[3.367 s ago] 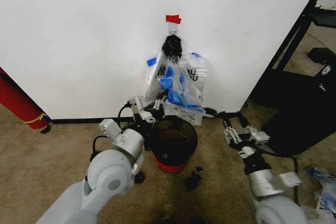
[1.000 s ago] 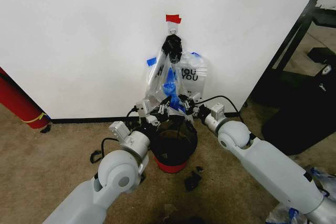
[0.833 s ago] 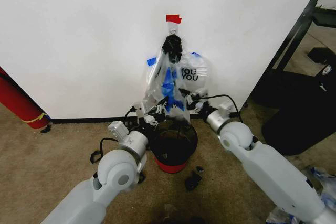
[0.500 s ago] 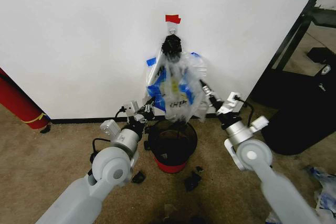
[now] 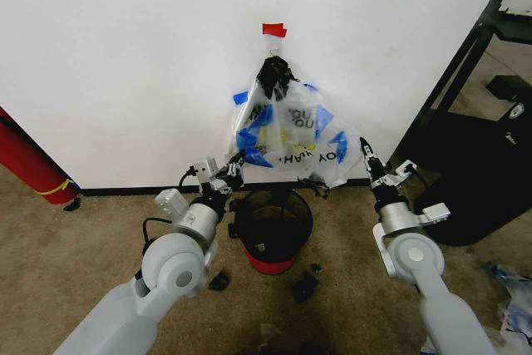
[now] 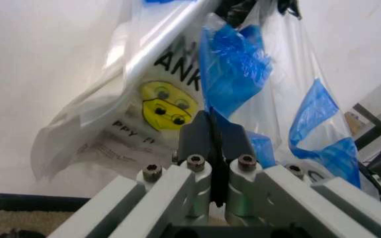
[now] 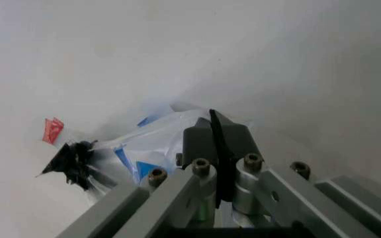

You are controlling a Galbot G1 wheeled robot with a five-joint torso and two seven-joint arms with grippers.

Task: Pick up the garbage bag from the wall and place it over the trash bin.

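Stretching the garbage bag (image 5: 295, 135) wide, left hand (image 5: 235, 164) and right hand (image 5: 364, 152) pinch it.

garbage bag (image 5: 293, 135) on wall (image 5: 125, 56), above trash bin (image 5: 273, 226)

A large red cylinder (image 5: 29, 164) with a yellow band leans at the floor well off to the outer side of the left arm. Beyond the right arm stand a black metal frame (image 5: 465, 56) and a dark bulky object (image 5: 490, 172). Small black scraps (image 5: 304, 287) lie on the brown carpet (image 5: 75, 247) between the arms.
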